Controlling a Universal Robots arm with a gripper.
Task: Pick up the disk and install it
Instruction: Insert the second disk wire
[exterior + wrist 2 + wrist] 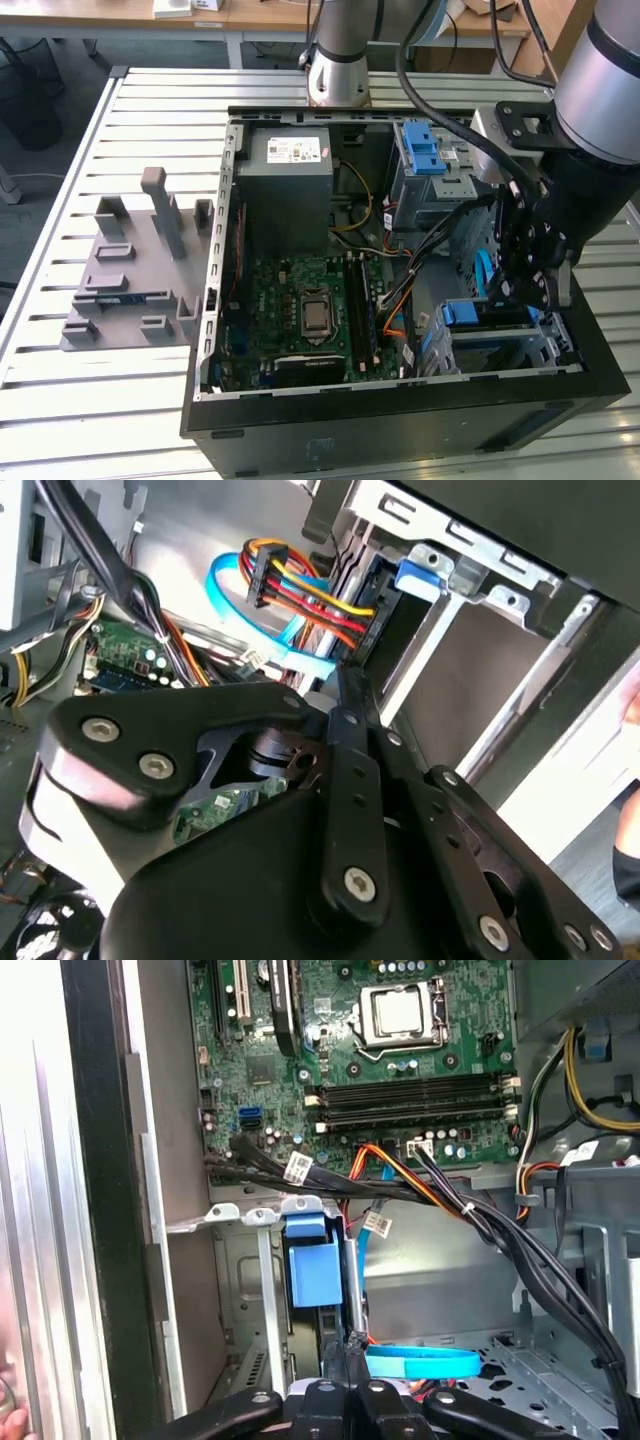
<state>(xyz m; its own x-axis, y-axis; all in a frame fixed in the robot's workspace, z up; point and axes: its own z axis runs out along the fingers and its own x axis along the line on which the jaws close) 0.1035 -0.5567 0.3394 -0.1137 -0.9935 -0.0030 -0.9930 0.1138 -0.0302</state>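
Hidden: in the exterior view the arm's dark wrist is covering much of the bay in the corner of the computer case (400, 425) at that view's right, so I am seeing just a strip of the disk (478, 313) beside it
Cut off: in both wrist views the claw's (350, 1348) own black linkage is filling the foreground and blocking whatever is sitting right at its tip (347, 685)
Claw state: it is shut, but I cannot tell whether it is gripping something thin, since the tip is disappearing behind its own links and against the dark bay
Claw position: it is reaching down into the case, just beside the blue end of the disk
Disk location: it is sitting edge-on inside the grey metal bay, next to the motherboard (310, 305), with cables (400, 1190) running across just above it in the first wrist view
Disk look: I am making out a blue plastic end bracket (308, 1270) and a dark slab beneath it; the label is not facing any camera
Blue flat cable: it is looping near the claw (420, 1363)
Counter: the slatted counter (60, 400) is carrying the case and a grey moulded fixture (130, 270), well apart from the claw
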